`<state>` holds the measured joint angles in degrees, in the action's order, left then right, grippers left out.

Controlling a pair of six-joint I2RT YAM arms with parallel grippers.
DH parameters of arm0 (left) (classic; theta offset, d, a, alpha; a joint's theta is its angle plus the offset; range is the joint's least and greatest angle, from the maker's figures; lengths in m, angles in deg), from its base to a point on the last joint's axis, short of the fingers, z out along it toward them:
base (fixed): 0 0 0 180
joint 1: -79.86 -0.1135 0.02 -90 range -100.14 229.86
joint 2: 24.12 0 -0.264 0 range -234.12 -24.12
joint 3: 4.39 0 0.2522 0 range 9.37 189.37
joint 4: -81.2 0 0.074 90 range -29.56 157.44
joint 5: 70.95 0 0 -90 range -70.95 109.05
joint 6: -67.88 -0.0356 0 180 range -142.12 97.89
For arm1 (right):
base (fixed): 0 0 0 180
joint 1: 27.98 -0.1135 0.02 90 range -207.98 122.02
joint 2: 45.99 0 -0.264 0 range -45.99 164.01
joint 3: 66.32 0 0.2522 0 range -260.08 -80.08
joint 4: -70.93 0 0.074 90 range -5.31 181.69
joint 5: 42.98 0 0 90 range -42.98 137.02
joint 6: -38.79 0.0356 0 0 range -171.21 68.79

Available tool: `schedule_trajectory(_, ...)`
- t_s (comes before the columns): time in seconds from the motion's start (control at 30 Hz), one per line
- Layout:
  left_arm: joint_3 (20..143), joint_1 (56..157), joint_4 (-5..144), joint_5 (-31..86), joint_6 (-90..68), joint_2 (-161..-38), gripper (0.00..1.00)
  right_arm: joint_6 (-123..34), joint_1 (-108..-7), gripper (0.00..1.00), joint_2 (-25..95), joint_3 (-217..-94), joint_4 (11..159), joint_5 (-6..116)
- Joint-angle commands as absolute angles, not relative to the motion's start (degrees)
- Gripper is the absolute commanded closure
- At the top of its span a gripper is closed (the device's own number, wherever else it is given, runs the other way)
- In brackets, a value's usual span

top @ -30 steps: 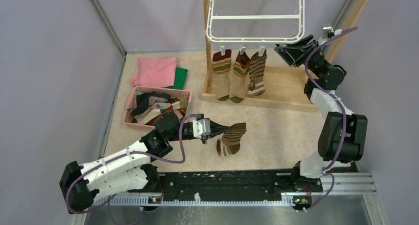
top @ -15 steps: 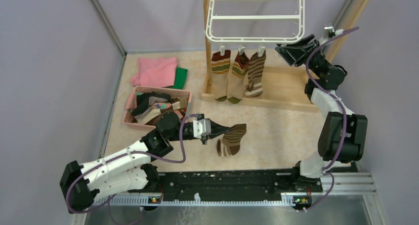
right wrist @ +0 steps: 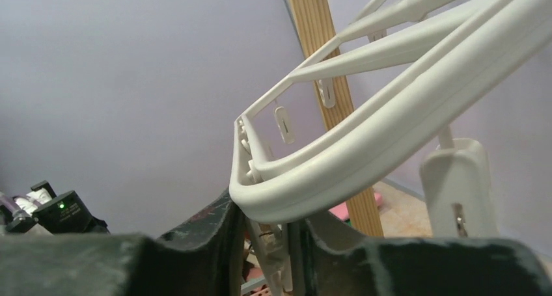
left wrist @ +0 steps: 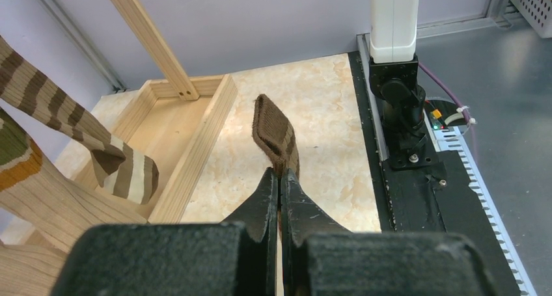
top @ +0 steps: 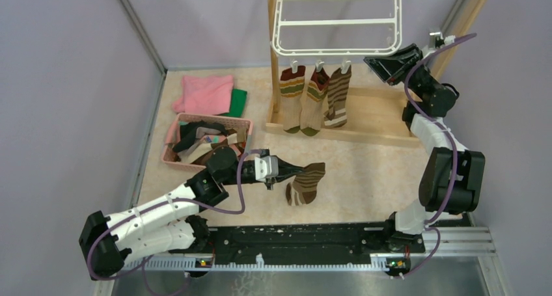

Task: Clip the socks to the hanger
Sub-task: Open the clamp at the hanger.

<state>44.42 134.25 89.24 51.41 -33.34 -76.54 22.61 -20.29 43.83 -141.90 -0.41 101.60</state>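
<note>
While the left gripper (top: 281, 169) hangs above the floor, its jaws are pinched tight on one end of a brown striped sock (top: 306, 184). From the top camera the rest of the sock droops down from the fingertips. In the left wrist view the same sock (left wrist: 273, 130) stands up as a folded loop just past the closed fingers (left wrist: 263, 198).

Beyond that gripper and to its left stands the wooden frame (left wrist: 202, 146), with three hung socks (top: 316, 99) clipped in a row to the near rail of the white hanger (top: 336, 51). Behind the left gripper, beside its arm, sits a pink basket (top: 215, 117) holding loose socks (top: 202, 140). A pink cloth (top: 205, 93) and a green cloth (top: 238, 102) lie past the basket.

The right gripper (top: 374, 63) is raised to the hanger's near right corner. In its wrist view the hanger's rim (right wrist: 364, 153) curves just above the fingertips, and a small white clip (right wrist: 272, 250) hangs down between the two fingers (right wrist: 208, 237). The jaws stand partly apart around that clip. Whether they squeeze it or only bracket it cannot be told. A second clip (right wrist: 455, 185) dangles to the right of this gripper.
</note>
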Motion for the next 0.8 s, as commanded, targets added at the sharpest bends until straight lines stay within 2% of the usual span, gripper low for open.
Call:
schedule_trajectory(0.0, 47.1, 134.4, 91.4, 53.0, -33.3, -76.9, 1.00, 23.4, -19.9, 0.80, 43.7, -144.6, -13.7, 101.2)
schedule_trajectory(0.13, 47.0, 134.4, 91.4, 53.1, -33.2, -76.9, 1.00, 23.9, -19.8, 0.94, 43.7, -144.5, -13.8, 101.3)
schedule_trajectory(0.23, 47.1, 134.4, 91.6, 53.2, -33.0, -77.0, 1.00, 24.1, -19.9, 0.99, 43.7, -144.2, -13.8, 101.4)
schedule_trajectory(0.33, 47.4, 134.4, 91.8, 53.5, -32.9, -77.4, 1.00, 24.1, -19.9, 0.99, 43.7, -144.1, -13.8, 101.8)
schedule_trajectory(0.37, 47.5, 134.4, 91.8, 53.5, -32.8, -77.5, 1.00, 24.2, -19.9, 0.96, 43.7, -144.0, -13.8, 102.1)
schedule_trajectory(0.47, 47.4, 134.4, 91.9, 53.6, -32.8, -77.5, 1.00, 23.8, -19.8, 0.74, 43.4, -143.5, -13.8, 102.3)
schedule_trajectory(0.77, 47.5, 134.2, 91.9, 53.7, -32.7, -77.5, 1.00, 23.5, -19.1, 0.59, 42.8, -142.2, -13.7, 102.3)
